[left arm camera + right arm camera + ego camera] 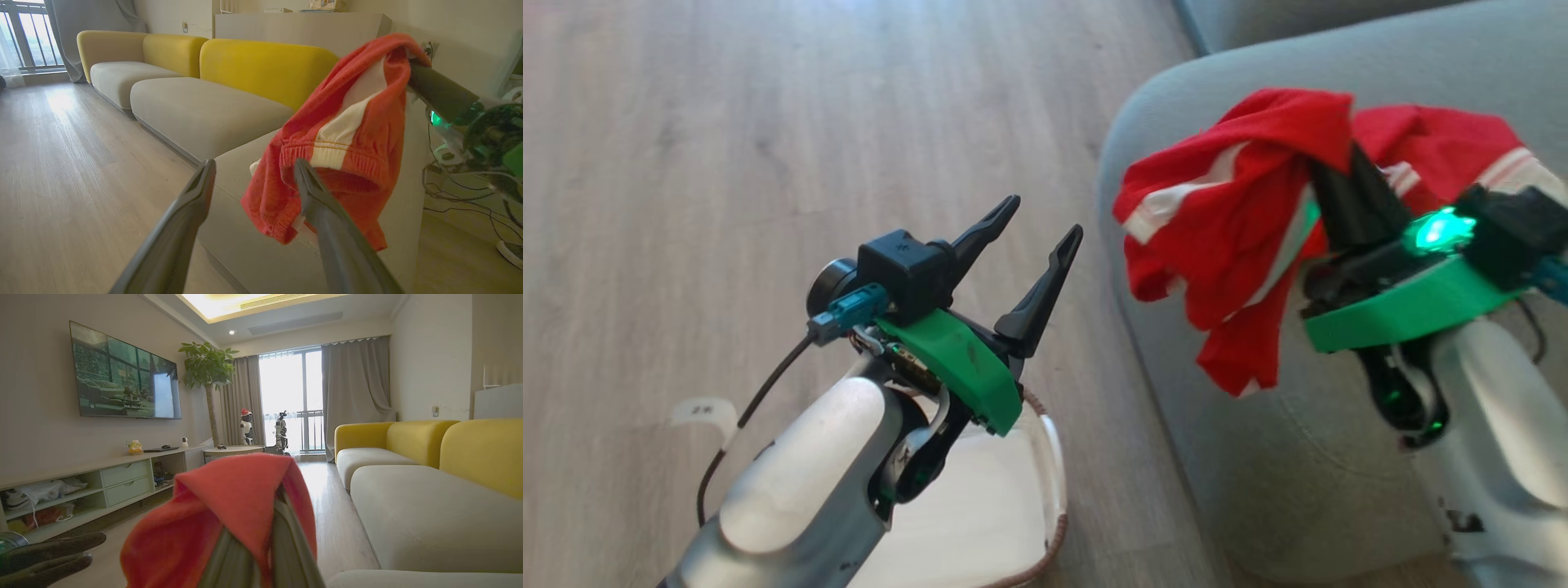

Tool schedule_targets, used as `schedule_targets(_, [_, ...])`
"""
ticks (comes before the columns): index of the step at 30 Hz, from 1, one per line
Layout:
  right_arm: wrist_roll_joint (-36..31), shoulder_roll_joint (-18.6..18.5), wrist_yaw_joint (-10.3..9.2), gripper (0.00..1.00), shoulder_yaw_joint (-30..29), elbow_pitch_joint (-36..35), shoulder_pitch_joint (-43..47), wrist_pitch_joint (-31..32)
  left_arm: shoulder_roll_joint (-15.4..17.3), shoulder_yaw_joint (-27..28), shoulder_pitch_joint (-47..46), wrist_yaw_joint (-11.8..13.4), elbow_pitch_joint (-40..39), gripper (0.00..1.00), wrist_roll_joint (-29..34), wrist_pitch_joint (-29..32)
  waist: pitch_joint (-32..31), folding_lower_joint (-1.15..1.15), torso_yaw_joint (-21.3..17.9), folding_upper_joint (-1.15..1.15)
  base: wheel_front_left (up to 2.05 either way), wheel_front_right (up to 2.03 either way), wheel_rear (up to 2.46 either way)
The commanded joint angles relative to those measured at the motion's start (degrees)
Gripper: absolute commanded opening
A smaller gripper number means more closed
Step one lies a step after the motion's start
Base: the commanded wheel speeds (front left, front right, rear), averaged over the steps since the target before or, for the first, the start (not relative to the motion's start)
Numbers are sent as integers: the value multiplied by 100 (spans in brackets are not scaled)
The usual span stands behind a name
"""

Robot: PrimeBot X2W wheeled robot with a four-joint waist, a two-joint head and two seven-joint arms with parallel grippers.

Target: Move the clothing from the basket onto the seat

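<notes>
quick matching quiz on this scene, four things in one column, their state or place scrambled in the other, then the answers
Things:
1 left pincer
2 right pincer
3 clothing
4 basket

States or places:
a on the floor beside the seat
b open, holding nothing
c shut on red fabric
d dangling in the air over the seat's edge

Pairs: 1-b; 2-c; 3-d; 4-a

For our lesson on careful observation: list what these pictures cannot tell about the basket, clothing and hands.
Basket contents: head view, left arm and bottom edge cover most of it.
Right hand fingertips: right wrist view, clothing drapes over them.
Clothing count: head view, folds merge; one garment or two unclear.
</notes>
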Motion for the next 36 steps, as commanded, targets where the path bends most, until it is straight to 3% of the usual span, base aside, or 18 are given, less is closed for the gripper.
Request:
schedule_targets(1, [1, -81, -1, 0, -48, -374, -34, -38, 163, 217, -193, 8, -200, 100, -29, -60, 58, 0, -248, 0, 0, 0, 0])
schedule_targets(19, [-140, -392, -1, 0, -643, -1379, 647, -38, 229, 148, -181, -4, -191, 100, 22, -214, 202, 0, -1425, 0, 0, 0, 0])
schedule_targets(27, [-160, -284, -1, 0, -1162, -1776, 1069, -38, 227, 113, -228, -26, -162, 100, 31, -264, 343, 0, -1669, 0, 0, 0, 0])
schedule_targets(36, [-149, -258, -1, 0, -1343, -1977, 1281, -38, 176, 42, -184, -35, -87, 100, 9, -341, 404, 0, -1788, 0, 0, 0, 0])
